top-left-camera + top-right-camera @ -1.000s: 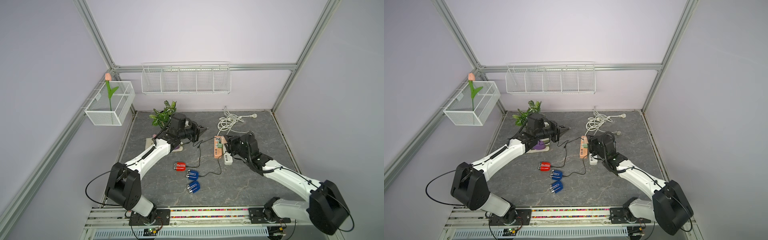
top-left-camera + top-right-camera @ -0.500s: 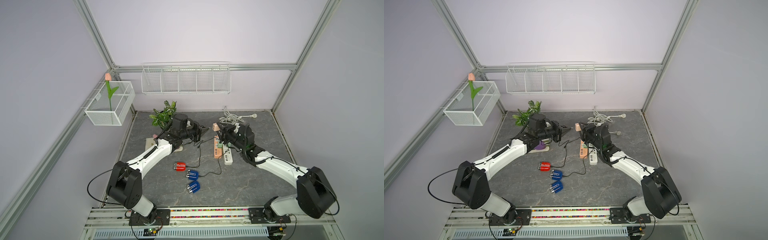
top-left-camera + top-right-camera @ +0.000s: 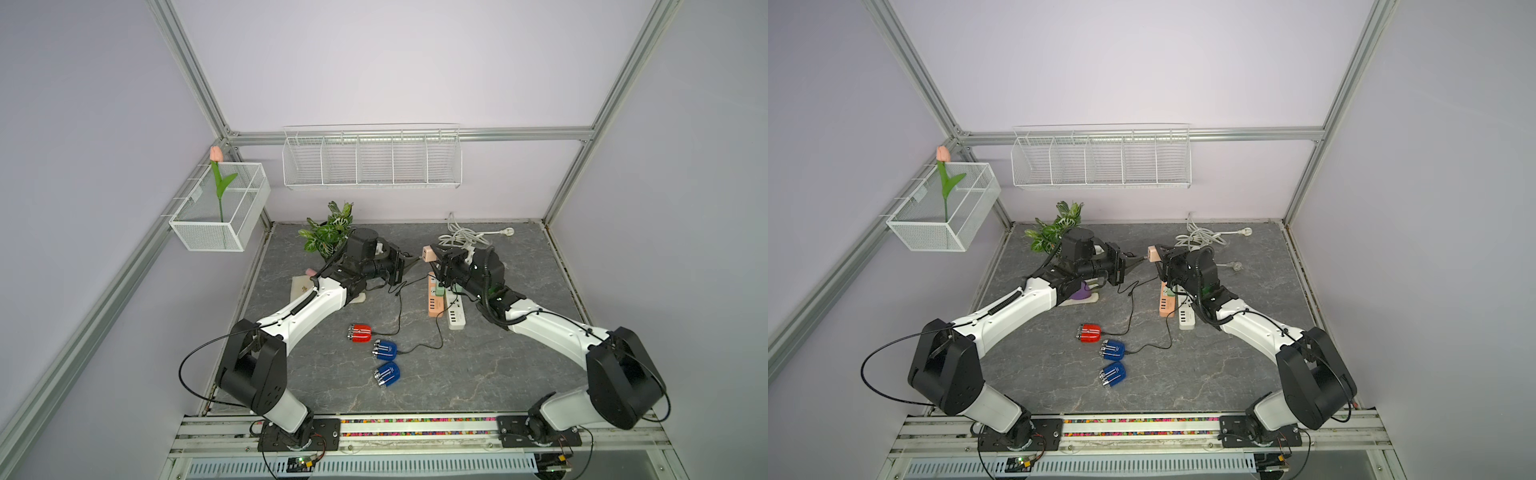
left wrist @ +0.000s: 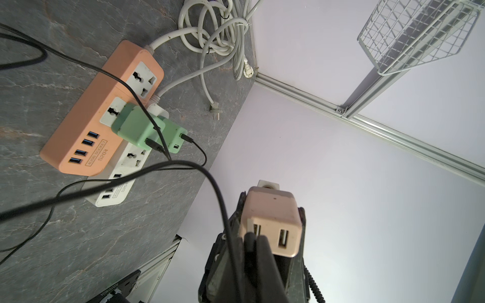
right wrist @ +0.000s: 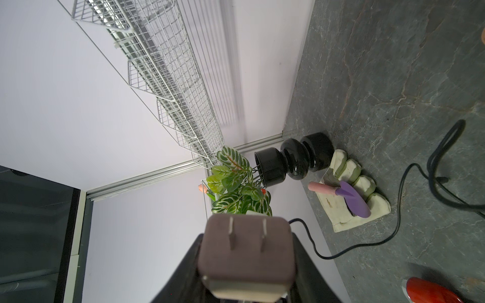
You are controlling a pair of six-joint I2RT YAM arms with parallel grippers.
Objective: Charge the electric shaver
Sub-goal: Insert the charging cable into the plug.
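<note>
A red electric shaver point(image 3: 360, 333) lies on the grey table in both top views, with two blue shavers point(image 3: 385, 349) point(image 3: 387, 373) beside it. The red one's black cable point(image 3: 399, 309) runs up to my left gripper point(image 3: 415, 259), which is shut on the cable's USB plug point(image 4: 249, 237). My right gripper point(image 3: 434, 257) is shut on a pink charger adapter point(image 3: 428, 252) held above the table. In the left wrist view the plug sits at one of the adapter's point(image 4: 273, 223) two USB ports. The right wrist view shows the adapter's prong face point(image 5: 246, 251).
An orange power strip point(image 3: 434, 297) and a white one point(image 3: 456, 313) lie under the right arm, with two green adapters point(image 4: 136, 128) plugged in. Coiled white cables point(image 3: 461, 239) lie behind. A plant in a black vase point(image 5: 291, 160) and a tray with a purple tool point(image 5: 351, 199) stand at the back left.
The right gripper has risen from beside the power strips with the pink adapter, up to the left gripper's tip. The left gripper has shifted slightly toward it.
</note>
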